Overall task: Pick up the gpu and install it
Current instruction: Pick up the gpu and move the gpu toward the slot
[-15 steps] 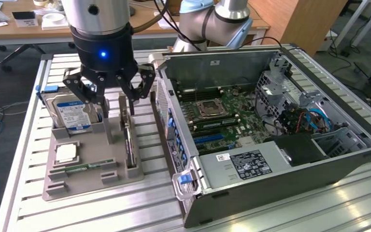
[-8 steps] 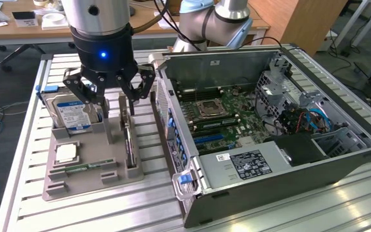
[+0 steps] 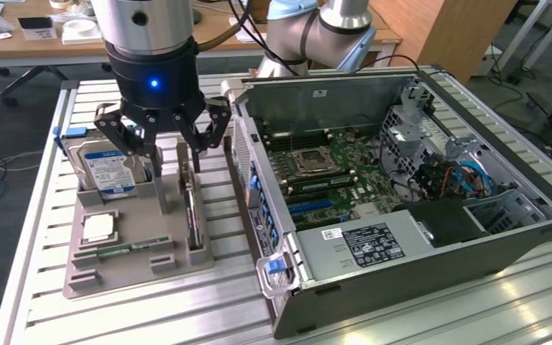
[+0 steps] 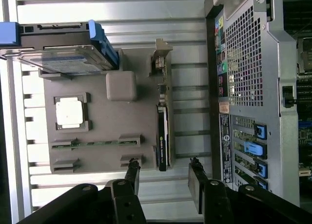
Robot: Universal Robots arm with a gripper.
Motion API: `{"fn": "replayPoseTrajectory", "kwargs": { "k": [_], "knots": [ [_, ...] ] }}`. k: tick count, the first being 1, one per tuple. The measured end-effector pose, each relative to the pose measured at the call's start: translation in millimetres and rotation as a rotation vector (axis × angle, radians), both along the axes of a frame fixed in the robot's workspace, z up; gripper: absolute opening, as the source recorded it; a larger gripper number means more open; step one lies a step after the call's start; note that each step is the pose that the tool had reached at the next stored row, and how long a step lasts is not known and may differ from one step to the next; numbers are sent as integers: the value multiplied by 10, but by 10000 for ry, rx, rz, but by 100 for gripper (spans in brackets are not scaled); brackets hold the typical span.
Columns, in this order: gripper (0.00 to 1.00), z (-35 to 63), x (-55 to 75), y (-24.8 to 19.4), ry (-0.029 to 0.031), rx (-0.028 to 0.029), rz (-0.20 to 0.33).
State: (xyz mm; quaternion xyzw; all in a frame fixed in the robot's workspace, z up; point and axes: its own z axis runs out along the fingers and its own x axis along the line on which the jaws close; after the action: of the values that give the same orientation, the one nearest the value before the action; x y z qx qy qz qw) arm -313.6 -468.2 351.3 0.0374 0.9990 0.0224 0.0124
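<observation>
Nothing is done yet: the black-fingered tool [image 3: 169, 147] hangs wide and empty above the thin black gpu card [image 3: 192, 208], which stands on edge in the grey holder tray [image 3: 113, 273] beside the open grey computer case [image 3: 430, 280].

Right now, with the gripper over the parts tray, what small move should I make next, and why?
Probably ease straight down. The gripper is open and holds nothing. In the wrist view its fingers stand either side of the gpu, which sits on edge in the grey tray. In the exterior view it hangs above the card, not yet touching.
</observation>
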Motion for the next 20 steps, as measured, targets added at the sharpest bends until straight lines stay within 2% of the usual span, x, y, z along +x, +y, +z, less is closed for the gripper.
{"fn": "replayPoseTrajectory", "kwargs": {
  "k": [6,15,20],
  "knots": [
    [53,-5,0,0,-2,2,0],
    [53,-79,1,0,-1,1,1],
    [53,-82,0,0,-1,0,1]
  ]
}}
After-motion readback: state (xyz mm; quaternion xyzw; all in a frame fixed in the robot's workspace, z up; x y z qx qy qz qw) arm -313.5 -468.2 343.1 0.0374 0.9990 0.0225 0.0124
